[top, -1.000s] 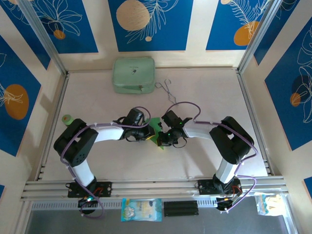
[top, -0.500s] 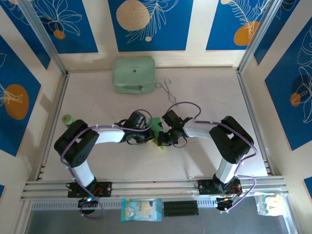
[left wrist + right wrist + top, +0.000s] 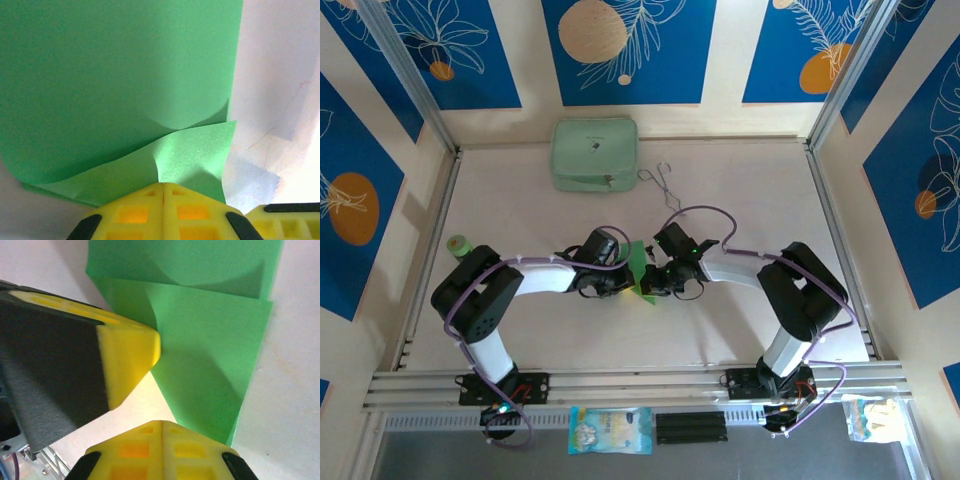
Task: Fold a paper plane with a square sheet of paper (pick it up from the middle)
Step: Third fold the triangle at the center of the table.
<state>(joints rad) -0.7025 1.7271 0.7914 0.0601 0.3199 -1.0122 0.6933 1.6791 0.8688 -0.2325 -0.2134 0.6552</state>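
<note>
The square sheet of paper (image 3: 639,266) is bright green, partly folded, and lies at the middle of the table between the two grippers. In the left wrist view its folded flap (image 3: 195,155) puckers into a crease that runs straight into my left gripper (image 3: 163,185), which is shut on the paper's near edge. My right gripper (image 3: 161,423) is shut just beside the sheet (image 3: 210,365), whose lower corner runs behind its right finger; nothing shows in its seam. The left gripper's yellow fingers (image 3: 130,352) touch the paper's edge there. From above, the left gripper (image 3: 624,277) and right gripper (image 3: 656,281) nearly meet.
A pale mint case (image 3: 595,153) lies at the back left with thin wire tongs (image 3: 663,185) beside it. A small green roll (image 3: 458,243) sits near the left rail. Packets (image 3: 610,430) lie below the front rail.
My left gripper has closed onto the paper's edge and dipped slightly lower. The right gripper has stayed shut and its arm has shifted a little.
</note>
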